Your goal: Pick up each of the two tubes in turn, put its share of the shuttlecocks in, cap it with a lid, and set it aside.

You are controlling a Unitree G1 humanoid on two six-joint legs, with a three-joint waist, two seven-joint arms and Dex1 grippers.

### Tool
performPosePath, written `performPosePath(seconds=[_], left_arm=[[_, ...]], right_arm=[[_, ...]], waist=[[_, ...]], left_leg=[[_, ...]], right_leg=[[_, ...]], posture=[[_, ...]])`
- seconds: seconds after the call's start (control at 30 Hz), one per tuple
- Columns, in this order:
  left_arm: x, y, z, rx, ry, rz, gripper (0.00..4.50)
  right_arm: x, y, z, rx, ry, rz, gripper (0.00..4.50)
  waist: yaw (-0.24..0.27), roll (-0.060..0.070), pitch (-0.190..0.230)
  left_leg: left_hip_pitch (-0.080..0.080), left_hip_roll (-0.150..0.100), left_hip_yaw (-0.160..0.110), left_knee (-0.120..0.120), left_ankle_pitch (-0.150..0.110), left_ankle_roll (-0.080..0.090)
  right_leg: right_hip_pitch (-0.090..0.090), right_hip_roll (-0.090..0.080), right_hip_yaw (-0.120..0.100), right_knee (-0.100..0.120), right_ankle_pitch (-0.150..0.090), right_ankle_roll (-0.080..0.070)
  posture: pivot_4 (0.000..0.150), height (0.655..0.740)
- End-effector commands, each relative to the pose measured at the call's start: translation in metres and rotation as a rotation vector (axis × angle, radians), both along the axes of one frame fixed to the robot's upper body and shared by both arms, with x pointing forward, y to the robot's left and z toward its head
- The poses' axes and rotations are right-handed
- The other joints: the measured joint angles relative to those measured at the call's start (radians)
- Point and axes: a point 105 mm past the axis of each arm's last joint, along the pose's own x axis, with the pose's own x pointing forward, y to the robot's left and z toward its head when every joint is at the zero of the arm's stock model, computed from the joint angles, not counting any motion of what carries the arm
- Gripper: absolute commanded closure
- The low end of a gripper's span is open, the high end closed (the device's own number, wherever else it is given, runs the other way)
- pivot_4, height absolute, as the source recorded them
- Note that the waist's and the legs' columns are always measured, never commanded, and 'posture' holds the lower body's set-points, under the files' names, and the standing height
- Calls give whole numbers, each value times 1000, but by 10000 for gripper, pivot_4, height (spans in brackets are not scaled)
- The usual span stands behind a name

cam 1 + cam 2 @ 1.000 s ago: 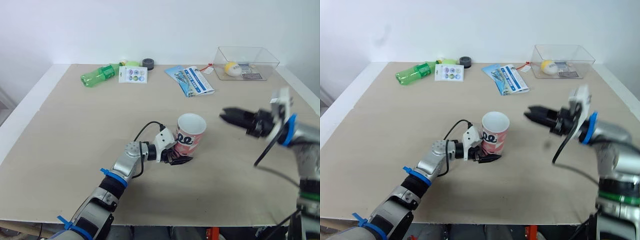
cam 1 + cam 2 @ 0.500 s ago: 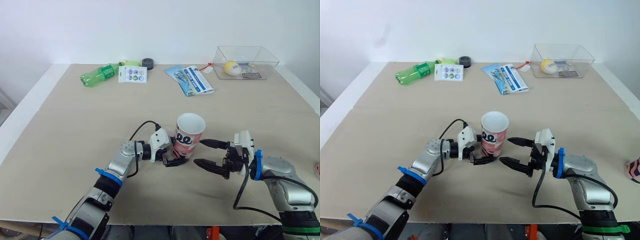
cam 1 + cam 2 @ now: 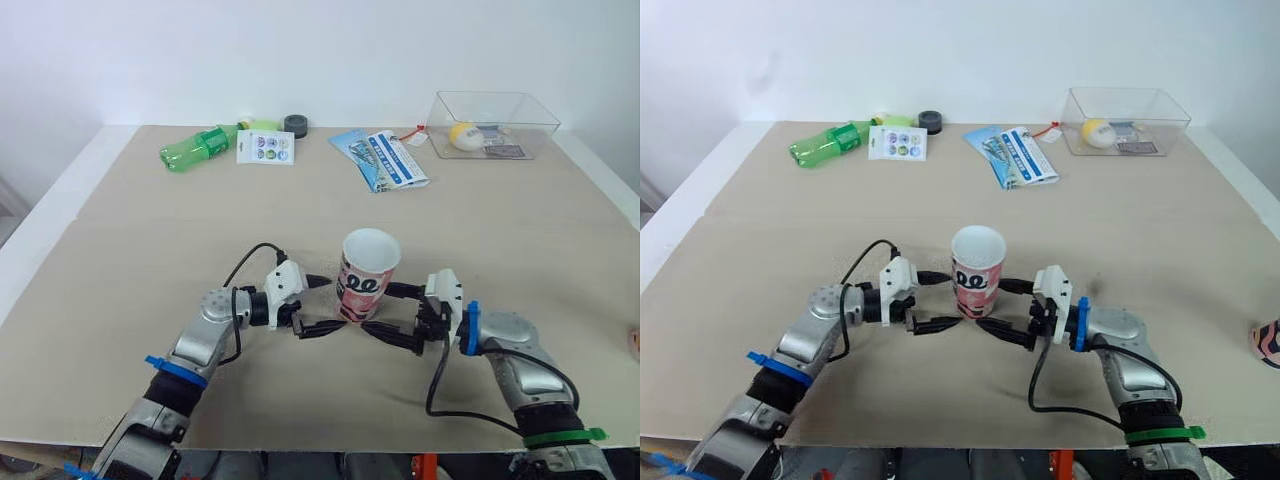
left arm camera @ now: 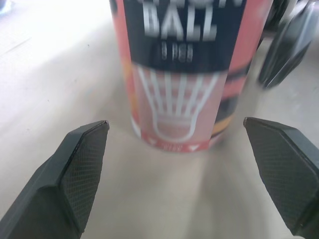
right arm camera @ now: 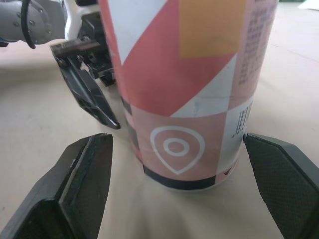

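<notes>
- Tube (image 3: 366, 277): printed card, smooth, with a slight sheen.
- Table (image 3: 150, 250): pale board that looks like wood, matt and even.
- Left gripper (image 4: 175, 121): black fingers (image 4: 82, 164), matt, their inner faces covered in a fine cross-hatched texture.
- Right gripper (image 5: 177, 135): black fingers (image 5: 84, 174) with the same matt, finely cross-hatched faces.
- Bottle (image 3: 195, 150): green see-through plastic, glossy.
- Box (image 3: 530, 135): clear hard plastic, shiny.
- Booklet (image 3: 390, 160): printed paper, smooth and glossy.

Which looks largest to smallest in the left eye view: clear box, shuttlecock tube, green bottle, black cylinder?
1. clear box
2. shuttlecock tube, nearer the camera, so unsure
3. green bottle
4. black cylinder
</notes>
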Motion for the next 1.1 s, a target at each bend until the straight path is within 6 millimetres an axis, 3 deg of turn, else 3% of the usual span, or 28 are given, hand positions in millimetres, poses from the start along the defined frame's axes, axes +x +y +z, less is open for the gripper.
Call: performPosePath(seconds=[0.03, 0.47, 1.1], left_arm=[[-7, 7, 18, -37, -30, 12, 0], [-29, 35, 14, -17, 4, 62, 0], [-29, 30, 12, -1, -24, 39, 0]], right_arm=[[5, 4, 8, 15, -42, 5, 223], [14, 23, 4, 37, -34, 59, 223], [15, 53, -7, 59, -29, 111, 223]], waist=[[0, 0, 0], [-2, 0, 0], [-2, -1, 1]], left_leg=[[0, 0, 0, 0, 0, 0], [1, 1, 1, 0, 0, 0], [2, 2, 1, 0, 0, 0]], right_leg=[[0, 0, 0, 0, 0, 0], [0, 0, 0, 0, 1, -1], [0, 1, 0, 0, 1, -2]], posture=[[1500, 7400], [1500, 7400], [1500, 7400]])
